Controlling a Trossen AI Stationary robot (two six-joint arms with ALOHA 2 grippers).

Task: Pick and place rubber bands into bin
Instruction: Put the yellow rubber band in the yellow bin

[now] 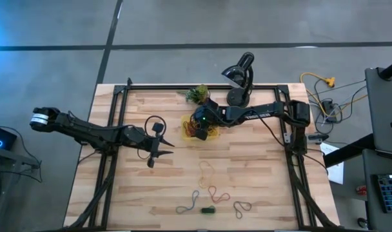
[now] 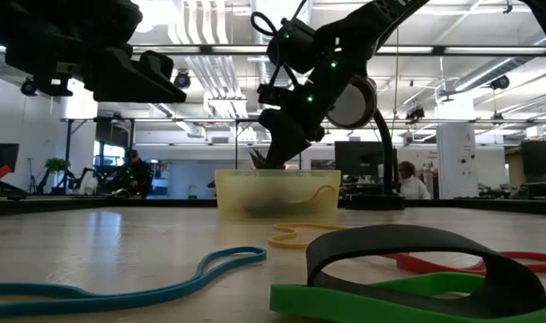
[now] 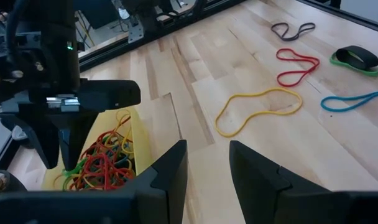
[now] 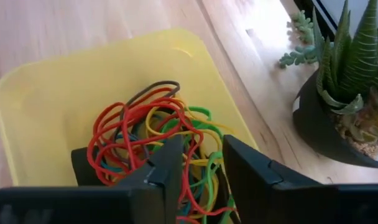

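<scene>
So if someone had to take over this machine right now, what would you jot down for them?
Right gripper: over the bin, fingers apart above the heap of rubber bands in it; nothing visibly gripped.
Left gripper: open and empty, hovering over the table left of the bin.
Done: many bands are in the bin.
Left: loose bands near the table's front, namely a yellow band, red band, blue band, dark grey band, and a black ring on a green band.

Table (image 1: 260, 174) pale jointed wood, smooth; bin (image 4: 46, 106) translucent yellow plastic, glossy; rubber bands (image 4: 152, 134) matt rubber.
</scene>
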